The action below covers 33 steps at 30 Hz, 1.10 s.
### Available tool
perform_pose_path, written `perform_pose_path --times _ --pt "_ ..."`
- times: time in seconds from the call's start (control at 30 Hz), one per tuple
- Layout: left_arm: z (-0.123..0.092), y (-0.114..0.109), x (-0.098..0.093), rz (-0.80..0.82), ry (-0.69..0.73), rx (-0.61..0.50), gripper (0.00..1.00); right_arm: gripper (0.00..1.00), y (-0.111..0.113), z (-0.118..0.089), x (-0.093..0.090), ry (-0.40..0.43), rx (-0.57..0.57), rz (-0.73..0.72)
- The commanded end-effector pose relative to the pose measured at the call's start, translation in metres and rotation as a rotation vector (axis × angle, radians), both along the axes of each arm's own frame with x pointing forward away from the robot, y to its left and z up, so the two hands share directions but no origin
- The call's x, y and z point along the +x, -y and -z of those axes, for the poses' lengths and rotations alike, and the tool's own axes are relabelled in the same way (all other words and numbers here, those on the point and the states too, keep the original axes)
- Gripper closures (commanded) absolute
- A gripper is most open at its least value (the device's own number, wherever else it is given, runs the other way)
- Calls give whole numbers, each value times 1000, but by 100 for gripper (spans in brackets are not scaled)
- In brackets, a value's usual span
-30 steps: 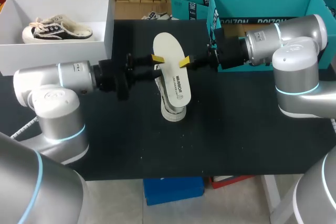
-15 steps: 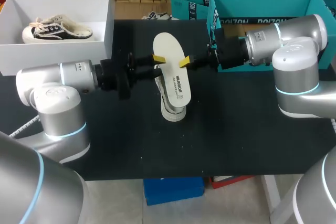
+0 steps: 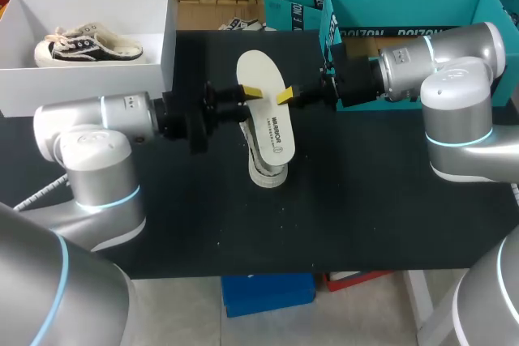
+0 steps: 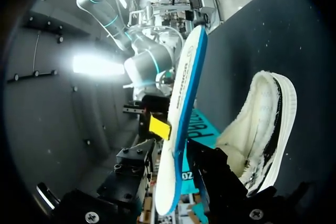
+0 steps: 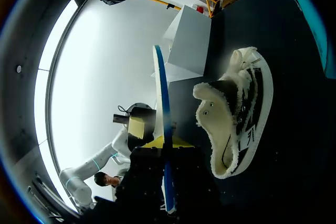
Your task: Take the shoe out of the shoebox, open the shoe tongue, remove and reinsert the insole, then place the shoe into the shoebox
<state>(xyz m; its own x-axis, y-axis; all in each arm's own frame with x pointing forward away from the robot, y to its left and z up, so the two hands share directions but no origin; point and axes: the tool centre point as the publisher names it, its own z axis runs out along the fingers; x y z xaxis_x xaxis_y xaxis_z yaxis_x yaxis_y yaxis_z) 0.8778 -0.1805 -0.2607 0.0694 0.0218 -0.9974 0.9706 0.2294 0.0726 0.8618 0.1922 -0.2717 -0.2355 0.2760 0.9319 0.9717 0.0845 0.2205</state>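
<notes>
Insole [image 3: 265,111]: white upper face, blue underside, held in the air over the middle of the black tabletop [image 3: 365,200], long axis running away from the robot; seen edge-on in both wrist views. Right claw [image 3: 285,97]: entering from the right, narrowed onto the insole's right edge and holding it, one yellow tip lying on the white face; in the right wrist view, insole passing between its two fingers. Left claw [image 3: 250,93]: entering from the left, set at the insole's left edge, directly opposite the right claw; in the left wrist view, insole running straight out ahead of it; whether clamped on the insole or merely around it cannot be told. Shoe [image 3: 266,172]: on the tabletop under the near end of the insole, largely covered by it in the head view; black upper, white sole, fleecy cream lining, opening turned up toward the insole; in the right wrist view, a visible gap between shoe and insole. Shoebox [image 3: 154,46]: white, lidless, at the far left corner of the tabletop, well apart from both claws. Second shoe [image 3: 87,46]: same pattern, lying inside the shoebox. Teal boxes [image 3: 405,6]: at the far right, behind the right arm.
</notes>
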Motion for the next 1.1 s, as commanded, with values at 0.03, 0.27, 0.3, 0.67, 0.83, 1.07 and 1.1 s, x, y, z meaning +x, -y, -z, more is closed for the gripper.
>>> perform_pose_path --times 0.03,0.27,0.3,0.67,0.83,1.07,1.1 --pt "1 1 0 -9 2 4 100 100 -1 1 0 0 0 2" --pt "2 1 0 -8 3 12 100 100 -1 1 0 0 0 2" --pt "3 0 0 -7 2 13 100 84 -1 1 0 0 0 2" --pt "21 -7 -13 62 -195 125 100 0 20 -16 -15 44 -105 153" --pt "33 -14 -29 114 -311 193 100 0 34 -22 -31 51 -150 224" --pt "45 -27 -58 170 -390 286 100 0 51 -27 -57 49 -189 303" --pt "46 -29 -63 176 -394 293 100 0 53 -28 -60 50 -191 309"
